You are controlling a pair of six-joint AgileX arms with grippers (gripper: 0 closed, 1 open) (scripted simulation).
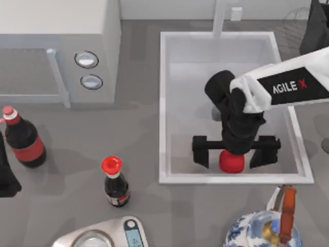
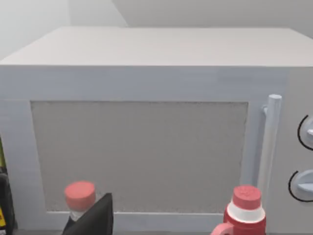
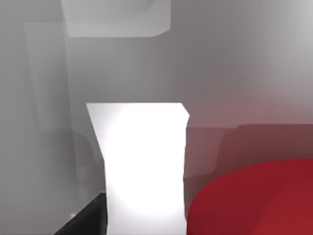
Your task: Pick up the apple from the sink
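From above, the sink (image 1: 165,103) is a big white box with a thick rim, sitting on a grey table (image 1: 61,185). Its floor is pale grey, and a white faucet post (image 1: 219,18) stands at its far edge. The apple (image 1: 232,161) lies on the sink floor, very close to the near wall. There is a lot of bare floor behind it and on both sides. The apple is round and squat, so it has no long side and points no special way. The right gripper (image 1: 235,150) hangs over it inside the sink. Its two black fingers are spread wide, one on each side of the apple, and not touching it. The left gripper (image 1: 6,177) rests at the left edge of the table, and I cannot tell if it is open. A microwave (image 1: 56,46) stands at the far left. A cola bottle (image 1: 23,138) and a sauce bottle (image 1: 115,182) stand in front of it. A scale (image 1: 105,237) and a blue teapot (image 1: 264,229) sit at the near edge.

The left wrist view faces the microwave door (image 2: 139,156) and its handle (image 2: 268,142). Two red caps (image 2: 79,195) poke up low down.

The right wrist view is very close to the apple (image 3: 254,200), beside a bright white wall (image 3: 144,166) of the sink.
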